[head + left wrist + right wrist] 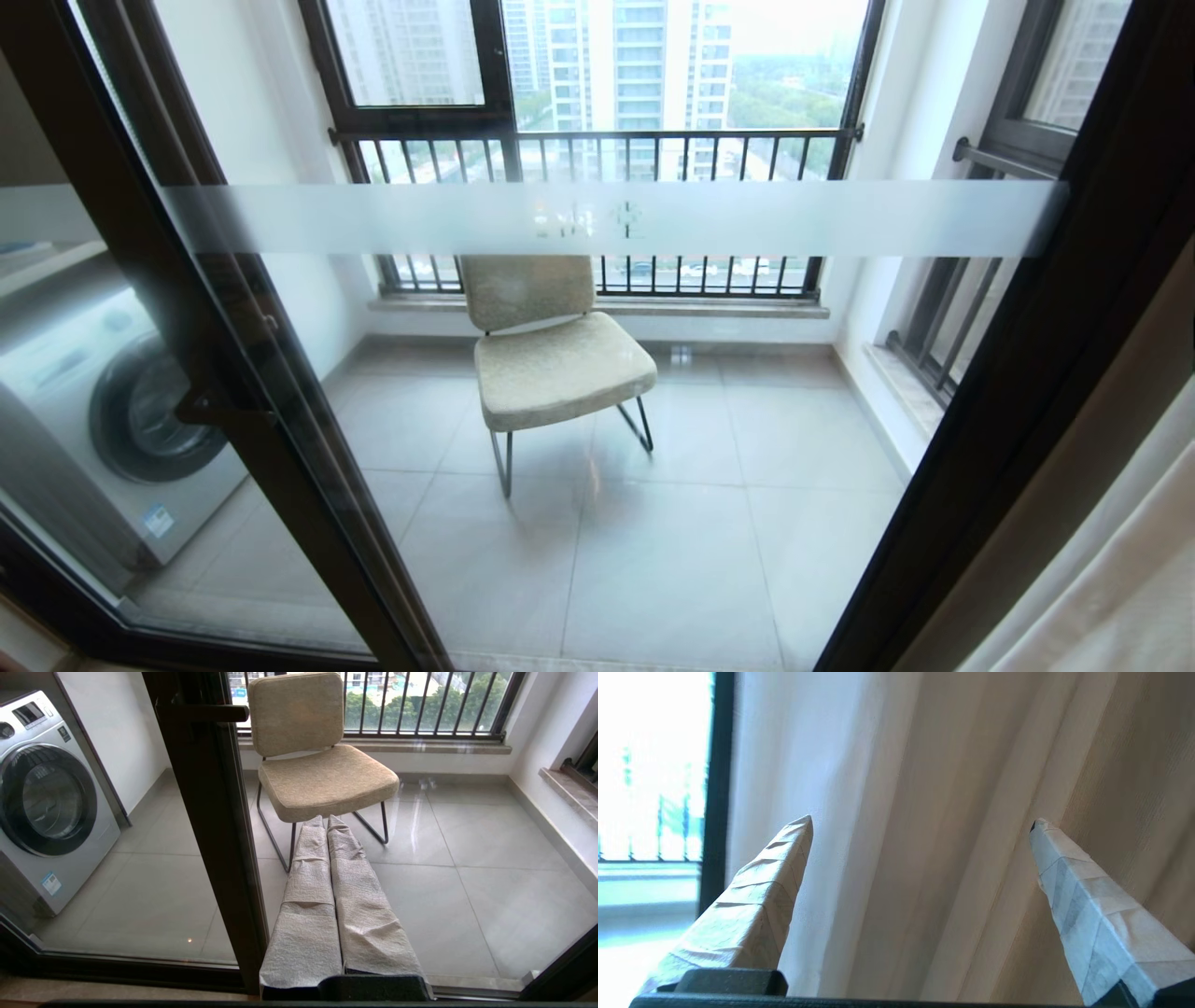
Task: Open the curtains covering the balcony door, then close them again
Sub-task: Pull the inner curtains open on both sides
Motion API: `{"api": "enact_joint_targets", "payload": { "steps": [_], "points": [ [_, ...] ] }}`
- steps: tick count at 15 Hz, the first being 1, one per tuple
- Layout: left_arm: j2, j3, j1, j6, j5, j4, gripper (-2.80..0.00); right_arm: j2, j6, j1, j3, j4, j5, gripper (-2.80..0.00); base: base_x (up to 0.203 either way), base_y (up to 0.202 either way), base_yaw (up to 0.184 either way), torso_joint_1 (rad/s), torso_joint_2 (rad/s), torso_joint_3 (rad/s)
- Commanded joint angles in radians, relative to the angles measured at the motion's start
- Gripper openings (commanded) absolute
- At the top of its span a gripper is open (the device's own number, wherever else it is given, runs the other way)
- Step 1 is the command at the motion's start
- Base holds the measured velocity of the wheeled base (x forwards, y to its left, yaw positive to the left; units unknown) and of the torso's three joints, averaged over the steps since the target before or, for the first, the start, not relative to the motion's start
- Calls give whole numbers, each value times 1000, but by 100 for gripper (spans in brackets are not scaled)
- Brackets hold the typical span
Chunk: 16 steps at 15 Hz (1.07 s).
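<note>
The balcony door (pixel 597 218) fills the head view: glass panels in dark frames with a frosted band across them. The curtains (pixel 1120 560) hang bunched at the far right edge, cream fabric with a white layer. In the right wrist view my right gripper (pixel 921 822) is open, its wrapped fingers (pixel 775 877) spread wide just in front of the pleated curtains (pixel 934 812), with nothing between them. My left gripper (pixel 327 820) is shut, its wrapped fingers pressed together, low before the door frame (pixel 210 826). Neither arm shows in the head view.
Beyond the glass stand a beige padded chair (pixel 551 355) on thin metal legs, a washing machine (pixel 112 411) at the left, and barred windows (pixel 597 154) at the back. A dark handle (pixel 205 713) sticks out from the door frame.
</note>
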Motion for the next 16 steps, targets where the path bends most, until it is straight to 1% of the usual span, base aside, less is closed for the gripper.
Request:
{"api": "enact_joint_targets", "payload": {
  "steps": [1, 2, 3, 6, 7, 8, 9, 11, 14, 16],
  "points": [
    [0, 0, 0, 0, 0, 0, -280, -57, -34, 114, 69, -147, 44, 0, 0, 0, 0, 0, 0, 0],
    [0, 0, 0, 0, 0, 0, -280, -71, -41, 149, 69, -156, 77, 0, 0, 0, 0, 0, 0, 0],
    [0, 0, 0, 0, 0, -2, -280, -75, -43, 185, 69, -160, 85, 0, 0, 0, 0, 0, 0, 0],
    [0, 0, 0, 0, 0, 0, -280, -92, -44, 319, 69, -163, 88, 0, 0, 0, 0, 0, 0, 0],
    [0, 0, 0, 0, 0, 0, -280, -103, -44, 352, 69, -165, 87, 0, 0, 0, 0, 0, 0, 0],
    [0, 0, 0, 0, 1, 0, -280, -118, -44, 368, 69, -166, 87, -203, 0, 0, 0, 0, 0, 0],
    [0, 0, 0, 0, 1, 0, -280, -125, -45, 380, 69, -164, 85, -280, 0, 0, 0, 0, 0, 0],
    [0, 0, 0, 0, 0, 0, -280, -147, -50, 425, 69, -160, 83, -280, 0, 0, 0, 0, 0, 0],
    [0, 0, 0, 0, 0, 0, -280, -194, -88, 513, 69, -160, 80, -280, 0, 0, 0, 0, 0, 0],
    [0, 0, 0, 1, 0, 0, -280, -226, -100, 551, 69, -146, 82, -280, 0, 0, 0, 0, 0, 0]
  ]
}}
